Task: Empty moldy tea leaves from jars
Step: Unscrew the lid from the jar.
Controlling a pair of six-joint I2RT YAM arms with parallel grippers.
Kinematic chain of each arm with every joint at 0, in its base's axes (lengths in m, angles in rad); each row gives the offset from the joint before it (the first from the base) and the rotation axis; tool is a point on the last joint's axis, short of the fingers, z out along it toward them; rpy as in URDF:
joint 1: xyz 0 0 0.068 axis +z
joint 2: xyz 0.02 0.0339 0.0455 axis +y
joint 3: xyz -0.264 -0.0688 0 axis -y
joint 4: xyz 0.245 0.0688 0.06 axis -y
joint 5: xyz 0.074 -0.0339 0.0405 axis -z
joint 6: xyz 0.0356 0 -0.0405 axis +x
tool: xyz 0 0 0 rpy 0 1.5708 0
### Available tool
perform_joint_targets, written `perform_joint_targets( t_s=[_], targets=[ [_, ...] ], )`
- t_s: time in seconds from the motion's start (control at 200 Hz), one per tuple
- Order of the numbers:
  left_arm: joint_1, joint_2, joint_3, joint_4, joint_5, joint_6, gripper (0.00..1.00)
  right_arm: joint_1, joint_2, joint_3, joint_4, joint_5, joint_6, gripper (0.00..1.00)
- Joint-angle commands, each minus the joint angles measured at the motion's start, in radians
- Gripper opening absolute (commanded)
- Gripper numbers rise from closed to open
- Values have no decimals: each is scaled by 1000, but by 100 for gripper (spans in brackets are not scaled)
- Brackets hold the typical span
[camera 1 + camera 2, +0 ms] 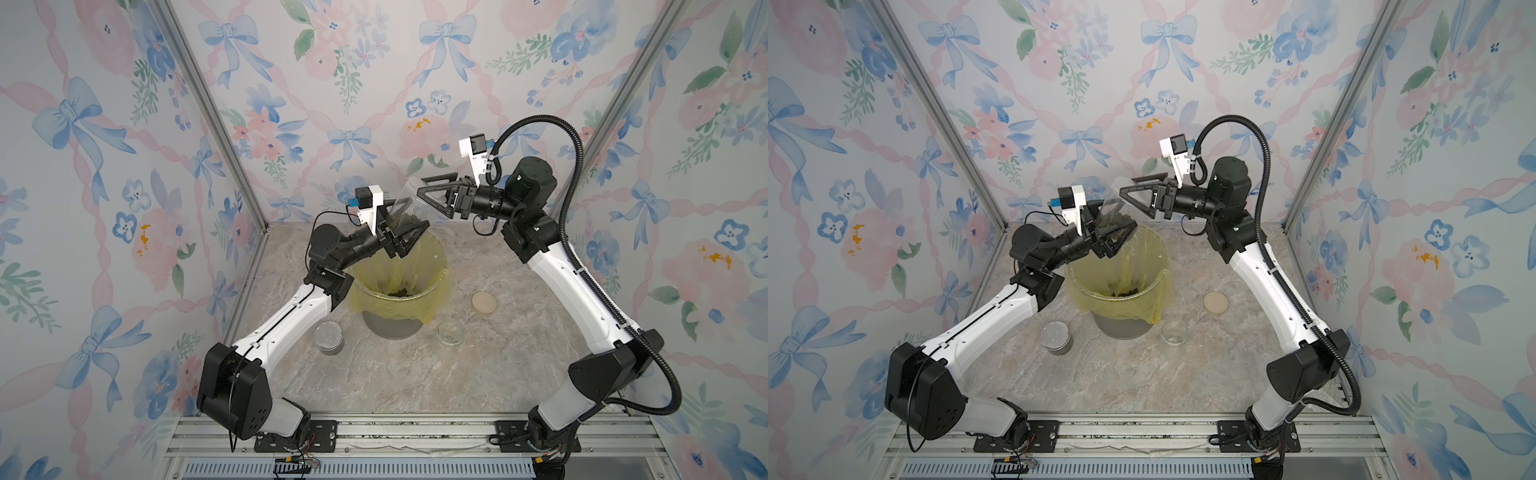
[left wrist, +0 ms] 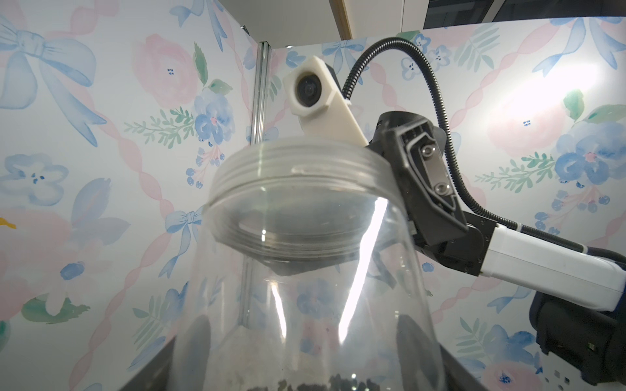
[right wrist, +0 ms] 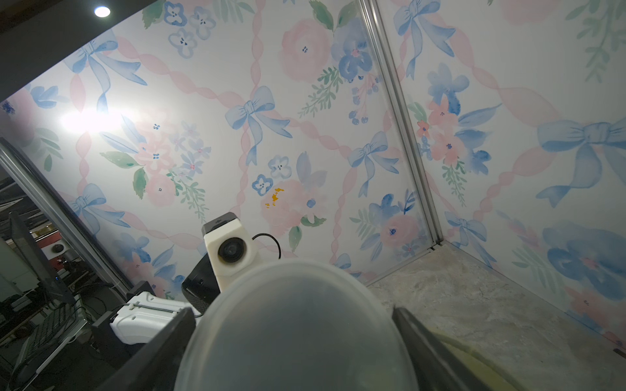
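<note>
Your left claw [image 1: 406, 222] is clamped around the lower body of the jar [image 2: 305, 304], held over the 12 o'clock rim of the bin [image 1: 390, 328]; tea leaves [image 2: 321, 386] sit in its base. Its long axis tilts up toward 1 o'clock, mouth away from that claw, and there your right claw [image 1: 419, 186] pinches the clear threaded lid [image 2: 298, 189] from 3 o'clock. You'll likely twist about that axis. No brand, label or writing is readable anywhere
</note>
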Motion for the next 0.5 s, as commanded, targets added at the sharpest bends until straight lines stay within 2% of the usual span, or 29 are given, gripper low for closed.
perform_joint_targets(
  t_s=[0.0,0.16,0.215,0.375,0.495],
  targets=[
    [6,-35,2,8,-62,61,40,-12,-12,5,54,-53,14,89],
    [5,-37,1,-6,-73,75,40,-13,-26,-4,55,-38,15,100],
    [5,-36,1,-21,-77,87,40,-14,-30,-7,55,-30,18,97],
    [5,-41,-4,-46,-92,118,41,-18,-50,-34,102,-5,87,96],
    [4,-52,-2,-83,-120,183,41,-20,-77,-52,61,43,94,97]
  ],
)
